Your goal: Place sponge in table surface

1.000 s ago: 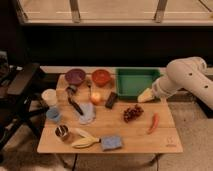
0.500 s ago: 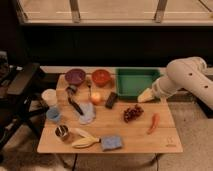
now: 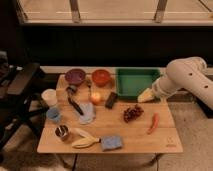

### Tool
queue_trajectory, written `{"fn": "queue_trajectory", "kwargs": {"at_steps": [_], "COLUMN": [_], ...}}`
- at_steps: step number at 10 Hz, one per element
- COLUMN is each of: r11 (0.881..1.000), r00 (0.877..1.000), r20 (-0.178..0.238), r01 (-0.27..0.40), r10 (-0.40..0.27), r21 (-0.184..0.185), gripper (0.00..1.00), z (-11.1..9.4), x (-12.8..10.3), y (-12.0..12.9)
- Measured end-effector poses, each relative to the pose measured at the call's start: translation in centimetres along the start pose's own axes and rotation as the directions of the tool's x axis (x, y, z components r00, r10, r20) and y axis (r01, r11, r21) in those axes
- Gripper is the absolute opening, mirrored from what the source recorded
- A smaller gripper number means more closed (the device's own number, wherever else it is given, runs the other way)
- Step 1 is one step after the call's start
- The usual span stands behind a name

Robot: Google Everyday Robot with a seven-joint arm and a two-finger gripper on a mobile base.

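The gripper appears open and empty, beside the green bin's (image 3: 135, 76) front corner; a sponge released here could be caught on the rim and kept off the table (image 3: 165, 142)

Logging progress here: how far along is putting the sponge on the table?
Nothing looks finished yet. In hand: nothing; the gripper hangs by the front right corner of the green bin, only its own yellowish fingers at its tip. Left: reaching and grasping the sponge, setting it on bare table and backing away.
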Motion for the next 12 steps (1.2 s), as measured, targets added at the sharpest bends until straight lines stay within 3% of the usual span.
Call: {"fn": "queue_trajectory", "kwargs": {"at_steps": [2,4,7,11,12], "r11": [1.000,0.996,0.986,0.967,0.965], "r00": [0.999,0.995,0.981,0.962,0.962], "r20": [-0.018,-0.053,-0.139,-0.239,-0.245], "r01": [0.027,0.083,0.120,0.071,0.056], "r10": [-0.027,-0.084,-0.135,-0.130,-0.121], "r21": [0.005,-0.017,-0.111,-0.243,-0.257], "gripper": [0.74,0.74,0.74,0.74,0.74], "z": [0.1,0.5,2.6,7.2,8.2], "x": [0.4,1.9,7.3,11.9,12.5], "y": [0.3,2.5,7.9,11.8,12.5]}}
